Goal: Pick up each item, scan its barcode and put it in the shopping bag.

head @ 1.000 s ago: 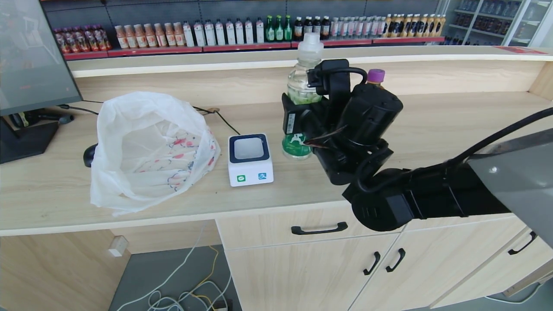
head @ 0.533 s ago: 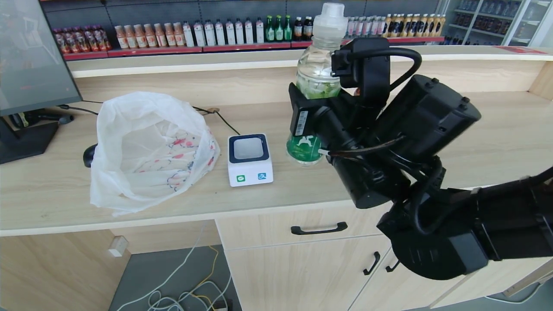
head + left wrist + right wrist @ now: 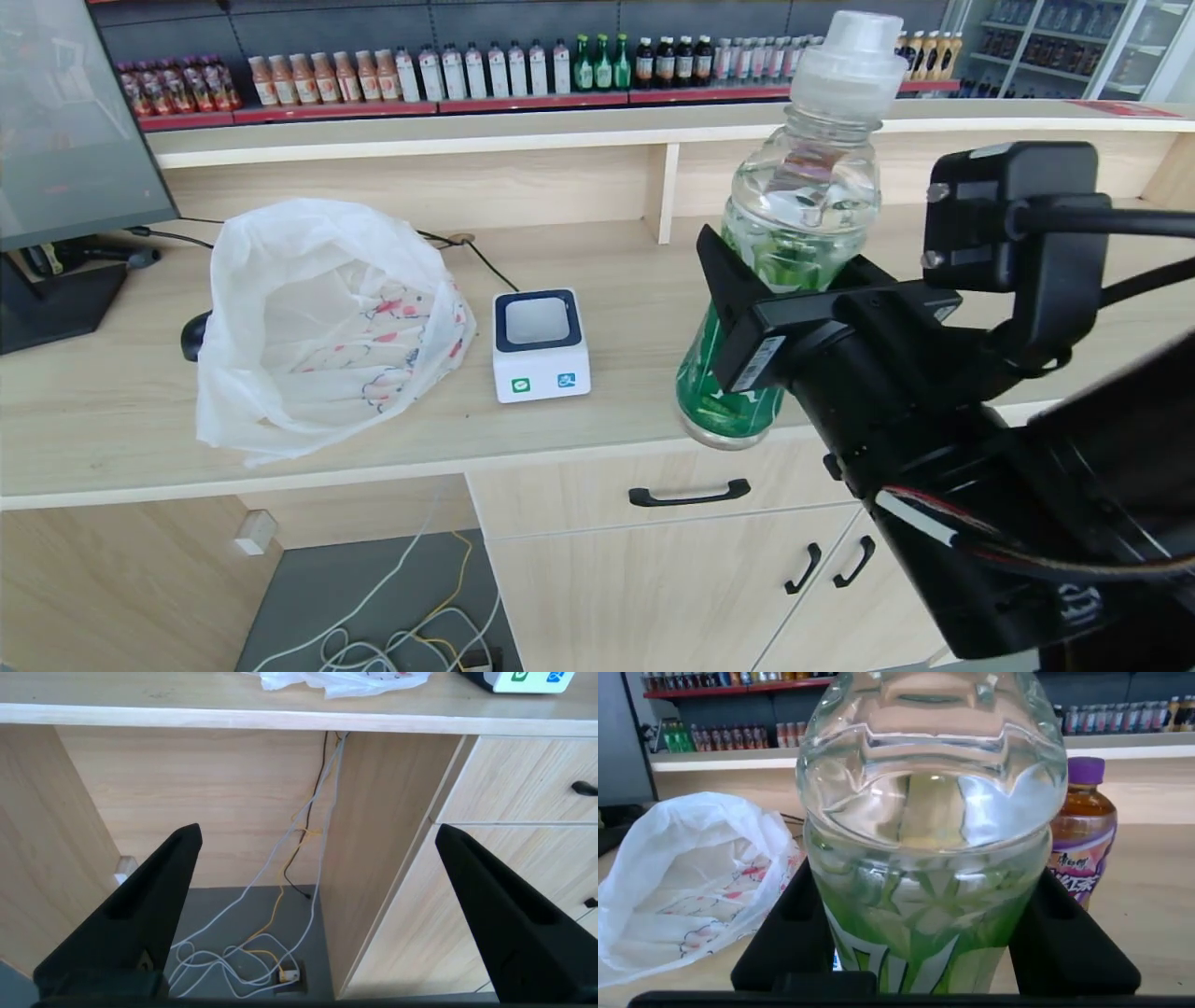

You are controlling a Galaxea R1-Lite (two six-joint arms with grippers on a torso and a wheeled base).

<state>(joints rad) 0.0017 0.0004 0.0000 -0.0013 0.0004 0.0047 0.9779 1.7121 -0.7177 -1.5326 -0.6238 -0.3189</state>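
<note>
A clear bottle with a green label and white cap point(image 3: 794, 215) hangs upright in the air over the counter's front edge, right of the scanner. My right gripper point(image 3: 789, 280) is shut on its middle; in the right wrist view the bottle point(image 3: 924, 849) stands between the black fingers point(image 3: 785, 938). The white scanner point(image 3: 540, 343) sits mid-counter. Left of it stands the open white shopping bag point(image 3: 317, 317), also the bag point(image 3: 691, 887) in the right wrist view. A tea bottle with a purple cap point(image 3: 1081, 835) stands on the counter behind. My left gripper point(image 3: 318, 905) is open, low in front of the cabinet.
A monitor point(image 3: 65, 121) stands at the counter's left end, with a dark mouse point(image 3: 191, 334) beside the bag. A vertical divider point(image 3: 661, 191) rises at the back of the counter. Drawers with black handles point(image 3: 689, 495) lie below. Cables point(image 3: 280, 943) hang in the cabinet gap.
My right arm has lifted the green-label bottle off the counter, up and toward the front edge. The purple-capped bottle is now behind the held bottle in the head view.
</note>
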